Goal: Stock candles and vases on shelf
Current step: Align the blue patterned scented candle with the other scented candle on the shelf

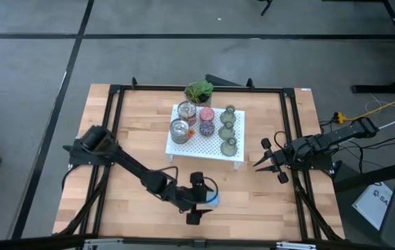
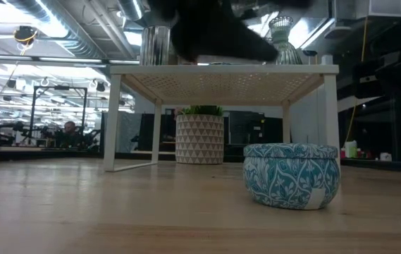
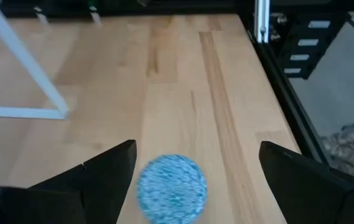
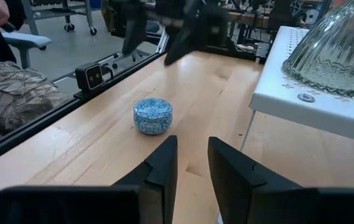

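Left gripper (image 3: 195, 168) above light blue candle (image 3: 172, 188), jaws wide, holding nothing. Candle alone on surface (image 1: 135, 139), apart from shelf (image 1: 207, 146). Drop straight, squeeze middle. Right gripper (image 4: 192, 162) waits, jaws narrow

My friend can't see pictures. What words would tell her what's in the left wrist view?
A small round light blue candle sits on the wooden tabletop, between the two wide-open dark fingers of the left gripper, touching neither. A white leg of the shelf stands farther off, and the table's black frame runs along one edge.
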`<state>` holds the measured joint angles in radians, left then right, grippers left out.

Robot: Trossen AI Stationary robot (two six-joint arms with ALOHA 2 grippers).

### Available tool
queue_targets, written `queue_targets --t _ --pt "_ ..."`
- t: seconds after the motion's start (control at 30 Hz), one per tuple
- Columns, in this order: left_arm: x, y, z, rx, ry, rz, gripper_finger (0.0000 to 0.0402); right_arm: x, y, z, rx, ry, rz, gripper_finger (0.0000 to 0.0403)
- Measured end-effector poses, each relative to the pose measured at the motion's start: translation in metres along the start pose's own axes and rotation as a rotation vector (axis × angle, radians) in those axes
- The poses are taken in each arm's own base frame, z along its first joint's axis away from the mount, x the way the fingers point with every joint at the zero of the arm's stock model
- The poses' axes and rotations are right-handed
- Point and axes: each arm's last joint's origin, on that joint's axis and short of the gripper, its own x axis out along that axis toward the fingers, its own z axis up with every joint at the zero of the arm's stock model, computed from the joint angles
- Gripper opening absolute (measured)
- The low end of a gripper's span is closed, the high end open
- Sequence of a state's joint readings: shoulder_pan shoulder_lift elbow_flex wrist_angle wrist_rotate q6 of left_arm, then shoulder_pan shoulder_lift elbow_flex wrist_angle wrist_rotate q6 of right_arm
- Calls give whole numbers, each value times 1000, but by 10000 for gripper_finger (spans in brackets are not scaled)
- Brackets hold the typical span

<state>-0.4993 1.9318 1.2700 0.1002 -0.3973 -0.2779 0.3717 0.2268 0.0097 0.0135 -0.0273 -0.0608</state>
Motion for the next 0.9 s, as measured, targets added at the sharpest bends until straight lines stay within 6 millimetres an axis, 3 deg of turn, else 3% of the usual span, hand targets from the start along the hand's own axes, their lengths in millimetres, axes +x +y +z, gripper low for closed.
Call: queue_targets --t 0.13,0.47,0.9 --pt "18 -4 -19 15 27 12 338 0 0 0 0 0 0 94" --pt "42 0 -43 -7 69 25 339 0 0 0 0 0 2 94" --pt "53 9 -50 -38 82 27 375 0 0 0 0 0 2 94"
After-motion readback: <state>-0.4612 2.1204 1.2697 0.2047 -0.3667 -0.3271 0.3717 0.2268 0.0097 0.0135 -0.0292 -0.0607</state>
